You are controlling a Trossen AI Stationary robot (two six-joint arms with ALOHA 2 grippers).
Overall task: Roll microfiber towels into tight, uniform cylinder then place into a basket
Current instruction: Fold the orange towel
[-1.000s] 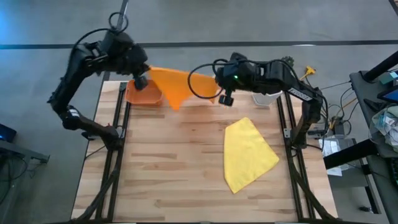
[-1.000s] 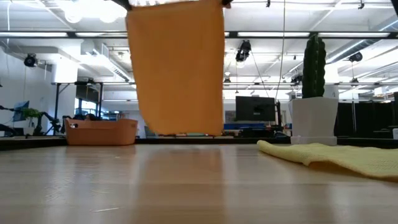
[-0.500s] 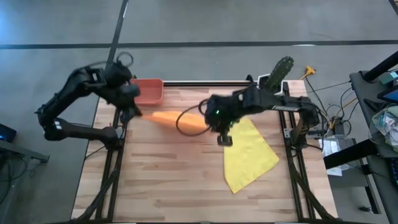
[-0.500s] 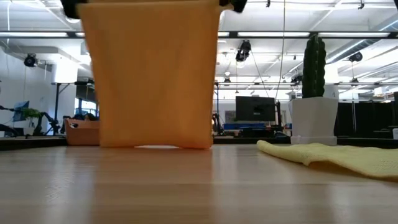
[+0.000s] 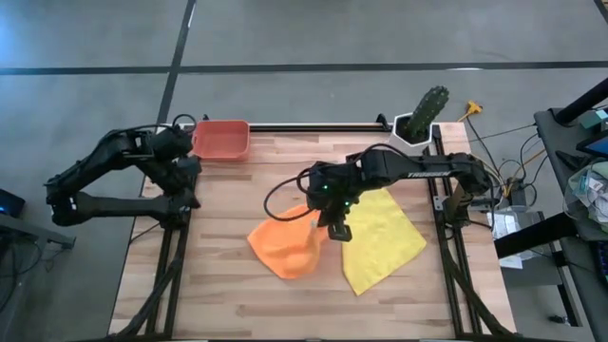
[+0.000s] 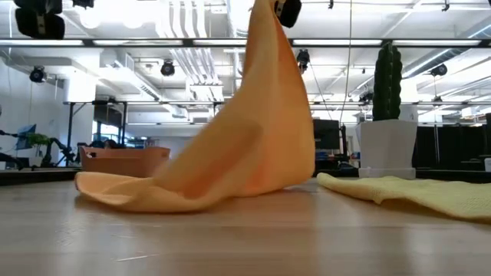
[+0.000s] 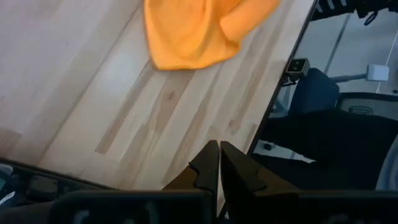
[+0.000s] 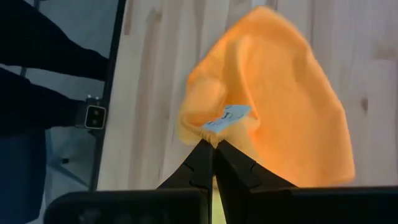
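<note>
The orange towel [image 5: 285, 249] hangs from my right gripper [image 5: 328, 225], which is shut on one of its corners above the table's middle. The towel's lower part [image 6: 138, 195] lies in a heap on the table. In the low view the towel [image 6: 261, 115] drapes down from the gripper [image 6: 270, 6] as a slanting sheet. My left gripper [image 7: 215, 167] is shut and empty, raised over the table's left edge [image 5: 188, 180]. The yellow towel [image 5: 380, 237] lies flat on the table to the right. The red-orange basket [image 5: 221, 140] stands at the far left corner. My right gripper pinches the orange towel's corner [image 8: 210, 132] between its two fingers, beside a small white label [image 8: 227, 115]. The fingers come from above, pointing down. The towel hangs slack below them, its lower end [image 6: 130, 198] resting on the table.
A white pot with a green cactus [image 5: 421, 116] stands at the far right corner. Bare wood [image 5: 218, 294] lies at the near left. The yellow towel's edge [image 6: 399, 188] lies close to the hanging orange one.
Both grippers held the orange towel spread by its upper corners and carried it from the far edge toward the table's middle. My left gripper has let go and gone back to the left edge. The freed corner has fallen, and the towel's lower part now lies on the table.
</note>
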